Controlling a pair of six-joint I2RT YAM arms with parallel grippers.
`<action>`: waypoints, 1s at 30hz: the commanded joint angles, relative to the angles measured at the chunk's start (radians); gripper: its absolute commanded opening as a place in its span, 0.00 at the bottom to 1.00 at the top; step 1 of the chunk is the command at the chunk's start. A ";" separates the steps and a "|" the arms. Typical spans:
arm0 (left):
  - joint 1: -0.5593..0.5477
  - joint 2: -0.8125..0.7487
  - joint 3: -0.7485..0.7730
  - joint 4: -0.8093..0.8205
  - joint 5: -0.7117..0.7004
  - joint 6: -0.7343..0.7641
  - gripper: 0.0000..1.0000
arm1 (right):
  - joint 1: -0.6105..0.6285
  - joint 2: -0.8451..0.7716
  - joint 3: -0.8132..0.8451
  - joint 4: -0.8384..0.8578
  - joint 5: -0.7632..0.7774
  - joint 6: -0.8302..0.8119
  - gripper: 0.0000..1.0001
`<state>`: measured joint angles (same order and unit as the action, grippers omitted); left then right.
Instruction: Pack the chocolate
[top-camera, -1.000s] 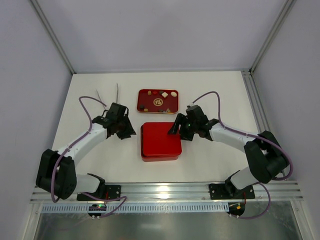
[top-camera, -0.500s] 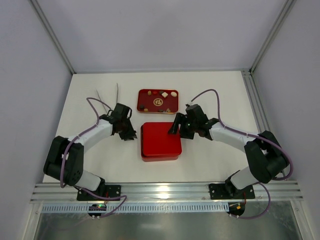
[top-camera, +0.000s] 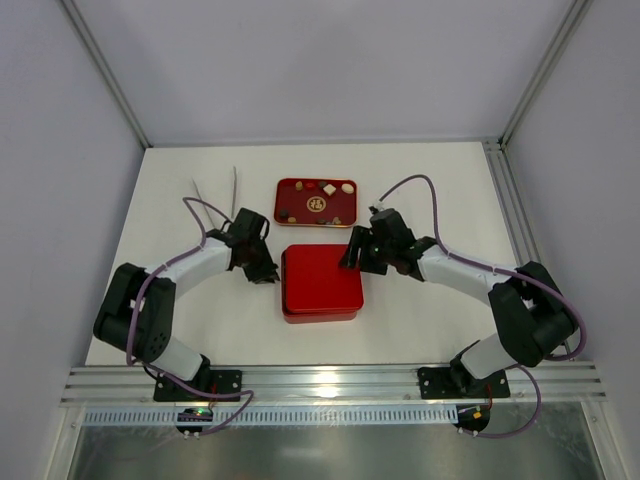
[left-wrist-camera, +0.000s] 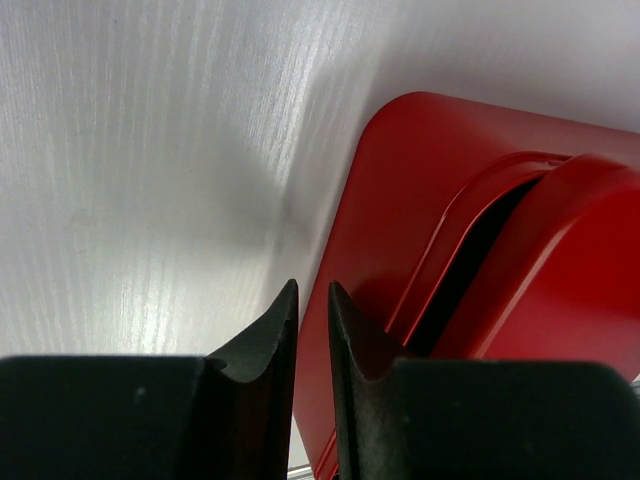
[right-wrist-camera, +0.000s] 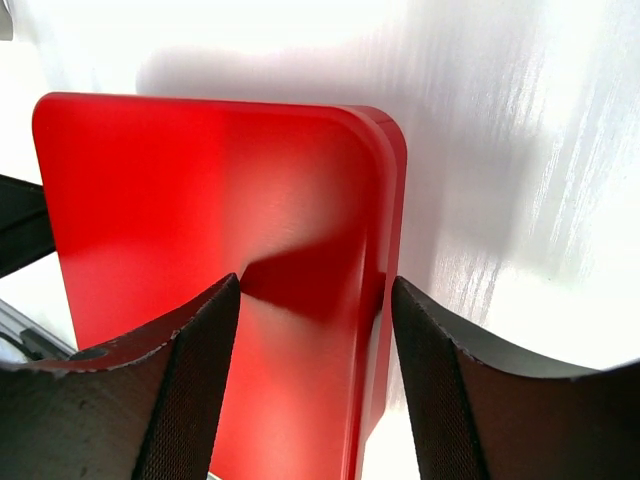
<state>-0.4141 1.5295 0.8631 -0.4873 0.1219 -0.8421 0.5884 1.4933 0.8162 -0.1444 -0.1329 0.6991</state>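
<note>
Chocolate (top-camera: 330, 187): small pieces on tray (top-camera: 283, 200), probably light, brittle; pinch each gently sidewise. Right gripper (right-wrist-camera: 315, 285) jaws closing astride box (top-camera: 320, 285); left gripper (left-wrist-camera: 312, 295) jaws (nearly closed): grip untellable.

What: the chocolate (top-camera: 329, 187), many tiny pieces, seen only from above.
Colours: dark brown, tan and white are seen.
Shapes: white piece squarish, some tan ones roundish; the rest too small to be told.
Place: the pieces are spread loose on a flat red tray (top-camera: 352, 203), at the far middle of the counter (top-camera: 440, 180).
Layout: most are set near the tray's edges, around a gold mark.
</note>
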 joint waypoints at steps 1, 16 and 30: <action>-0.011 0.001 0.030 0.030 0.015 -0.017 0.17 | 0.021 -0.016 0.040 0.040 0.048 -0.041 0.63; -0.037 0.006 0.040 0.030 0.021 -0.034 0.15 | 0.090 -0.015 0.063 0.034 0.108 -0.073 0.61; -0.043 0.006 0.036 0.030 0.013 -0.045 0.15 | 0.117 -0.050 0.029 0.043 0.128 -0.124 0.63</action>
<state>-0.4450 1.5299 0.8639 -0.4881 0.1215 -0.8639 0.6865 1.4895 0.8406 -0.1467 -0.0063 0.6163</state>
